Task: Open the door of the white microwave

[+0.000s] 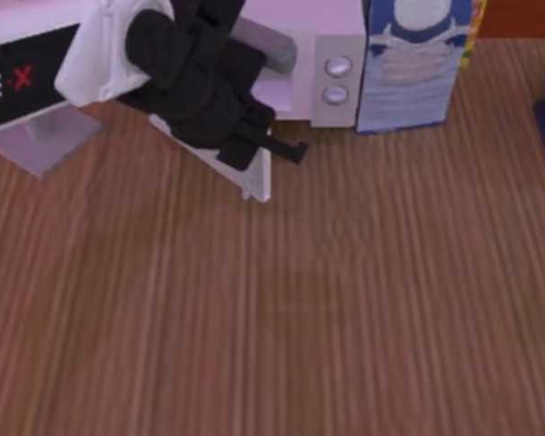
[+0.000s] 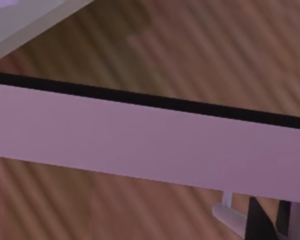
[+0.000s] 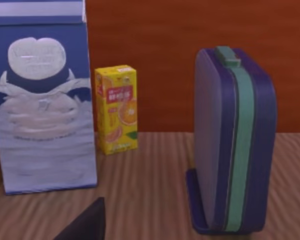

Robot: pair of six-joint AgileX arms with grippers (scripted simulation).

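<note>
The white microwave (image 1: 338, 36) stands at the table's back edge, with two silver knobs (image 1: 336, 66) on its right panel. Its door (image 1: 254, 177) stands swung well out toward the front, hinged at the left. In the left wrist view the door (image 2: 140, 140) fills the frame as a wide pale band with a black line. My left gripper (image 1: 289, 148) reaches down from the back and sits at the door's free end, shut on the grey handle (image 2: 232, 217). My right gripper (image 3: 87, 226) is out of the top view; only a dark tip shows in its wrist view.
A blue-and-white carton (image 1: 416, 64) stands right of the microwave. A yellow juice box (image 3: 116, 109) sits behind it. A blue case with a green stripe (image 3: 235, 145) stands upright at the right edge. My black-and-white left arm is at the left.
</note>
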